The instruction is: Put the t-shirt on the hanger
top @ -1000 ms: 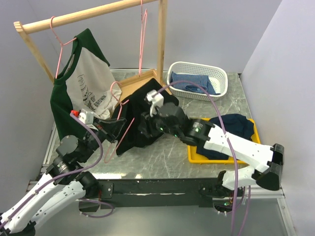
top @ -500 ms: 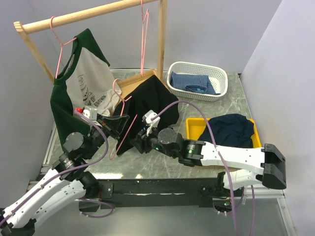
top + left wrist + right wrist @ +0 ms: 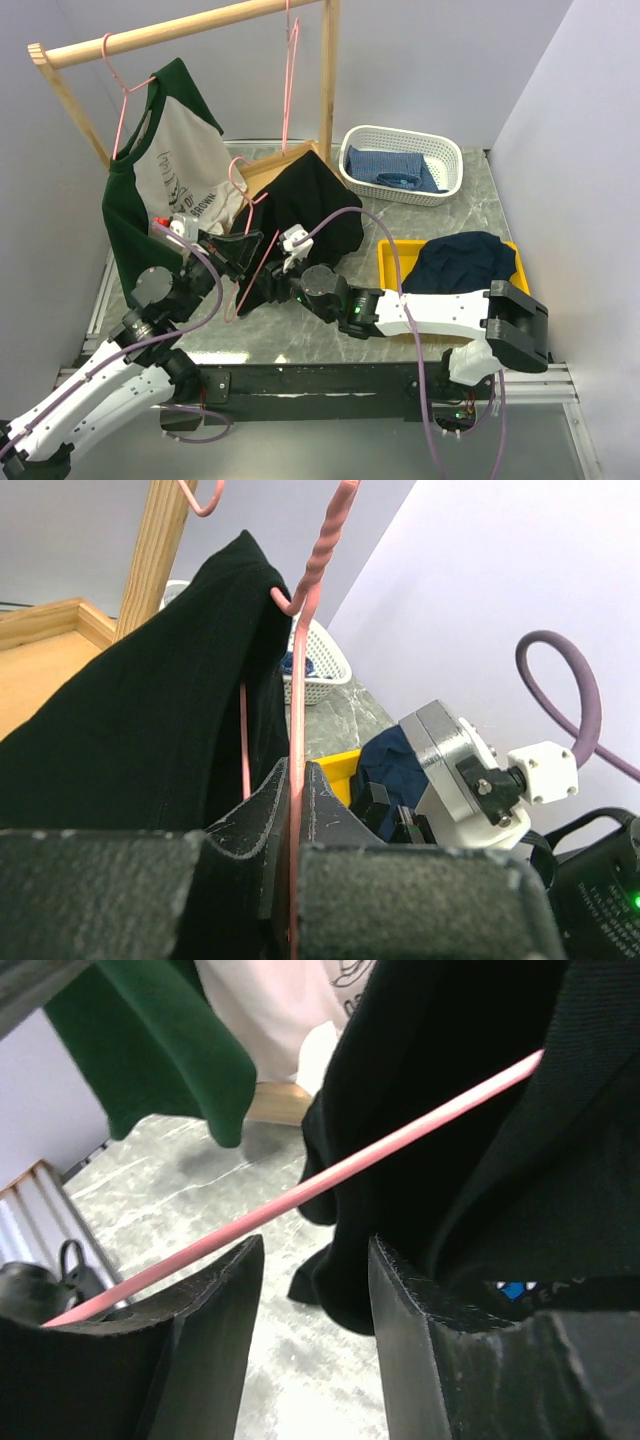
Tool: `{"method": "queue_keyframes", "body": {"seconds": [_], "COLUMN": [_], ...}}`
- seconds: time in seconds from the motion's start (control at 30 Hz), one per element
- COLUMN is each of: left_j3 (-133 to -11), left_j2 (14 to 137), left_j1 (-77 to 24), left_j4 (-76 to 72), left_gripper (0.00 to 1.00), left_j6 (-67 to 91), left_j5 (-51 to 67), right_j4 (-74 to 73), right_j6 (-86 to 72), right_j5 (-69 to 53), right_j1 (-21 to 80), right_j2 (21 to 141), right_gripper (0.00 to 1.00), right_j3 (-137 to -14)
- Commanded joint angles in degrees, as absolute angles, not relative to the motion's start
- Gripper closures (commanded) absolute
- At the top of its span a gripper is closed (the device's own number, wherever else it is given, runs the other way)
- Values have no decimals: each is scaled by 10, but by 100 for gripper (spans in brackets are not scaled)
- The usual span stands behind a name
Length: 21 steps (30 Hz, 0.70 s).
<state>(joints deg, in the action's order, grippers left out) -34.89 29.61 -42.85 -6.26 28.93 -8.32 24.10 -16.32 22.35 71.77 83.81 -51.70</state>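
The black t-shirt [image 3: 305, 205] hangs partly over the pink hanger [image 3: 250, 265], which stands tilted over the table. My left gripper [image 3: 243, 250] is shut on the hanger's wire [image 3: 297, 680], with the t-shirt [image 3: 150, 700] draped just beyond its fingers. My right gripper [image 3: 277, 283] is open and empty at the shirt's lower hem. In the right wrist view the gripper [image 3: 312, 1270] has its jaws apart. The hanger's bar [image 3: 300, 1195] crosses above the left finger, and the t-shirt [image 3: 450, 1110] hangs close behind. The white print is hidden.
A grey shirt with green sleeves [image 3: 165, 170] hangs on the wooden rack [image 3: 180, 30] at the left. A spare pink hanger [image 3: 290, 80] hangs from the rack. A white basket [image 3: 400, 165] with blue cloth stands at the back. A yellow tray [image 3: 395, 300] holds a navy garment [image 3: 465, 262].
My right arm has drawn back toward the near edge and leftward, from the shirt's middle down to its lower hem. My left gripper has held the hanger at about the same height.
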Motion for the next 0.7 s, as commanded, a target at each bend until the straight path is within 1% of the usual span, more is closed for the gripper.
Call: {"method": "queue_keyframes", "body": {"seconds": [0.0,0.07,0.1,0.13,0.27,0.3,0.37,0.4,0.43,0.57,0.67], "left_j3": [-369,-364,-362,-360,-353,-352,-346,-345,-343,-341,-338], "left_j2": [294,293,294,294,297,298,301,301,301,304,303], "left_j1": [-427,-427,-428,-427,-428,-427,-427,-427,-427,-427,-427], "left_j4": [-141,-151,-156,-161,-180,-187,-193,-200,-205,-213,-217], "left_gripper": [99,99,99,99,99,99,99,99,99,99,99], "left_j6": [300,306,308,312,320,323,329,330,333,336,339], "left_j5": [-98,-104,-109,-112,-124,-127,-138,-141,-146,-152,-166], "right_j4": [303,308,311,317,331,333,333,336,338,352,345], "right_j6": [-157,-156,-157,-162,-168,-168,-168,-168,-169,-161,-157], "right_j5": [256,240,235,231,222,224,226,227,228,221,205], "right_j1": [720,720,720,720,722,723,725,727,729,732,739], "right_j2": [854,865,867,867,864,861,849,844,838,810,793], "right_gripper": [46,49,57,60,67,72,78,88,92,94,100], "right_j3": [-515,-514,-509,-504,-480,-470,-462,-451,-446,-424,-416]}}
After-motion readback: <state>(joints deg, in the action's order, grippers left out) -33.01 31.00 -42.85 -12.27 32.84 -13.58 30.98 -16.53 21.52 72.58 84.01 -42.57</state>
